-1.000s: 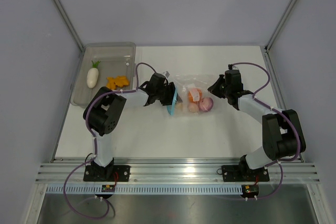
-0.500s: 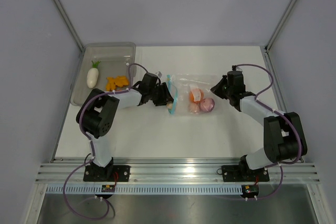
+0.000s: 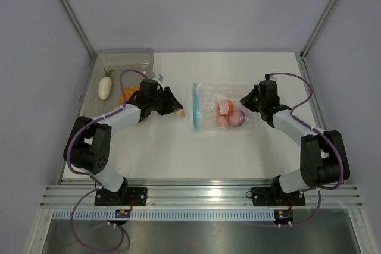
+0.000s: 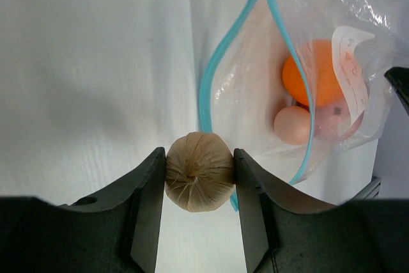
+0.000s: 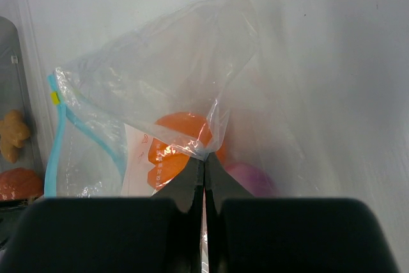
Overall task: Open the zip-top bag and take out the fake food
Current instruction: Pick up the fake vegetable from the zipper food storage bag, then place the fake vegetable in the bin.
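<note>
The zip-top bag [image 3: 209, 99] rests on the white table [image 3: 178, 150], right of centre. Its blue zip strip [image 3: 195, 106] now runs straight, where half a second ago it bowed around the left gripper [image 3: 175, 107]. That gripper has drawn back leftward, clear of the mouth, and is pinching one tan round piece [image 4: 199, 171] between its fingers. The right gripper [image 5: 204, 165] is unmoved, jaws pressed together on a fold at the bag's far corner.

Three pieces remain inside: one orange piece [image 4: 319, 71], one pinkish egg [image 4: 292, 124] and one purple onion [image 3: 237, 118].

Bare table separates the strip from the left gripper. The grey tray [image 3: 125, 56] sits at the table's far-left corner, holding one white radish [image 3: 105, 86]; its orange pieces are partly hidden by the arm.
</note>
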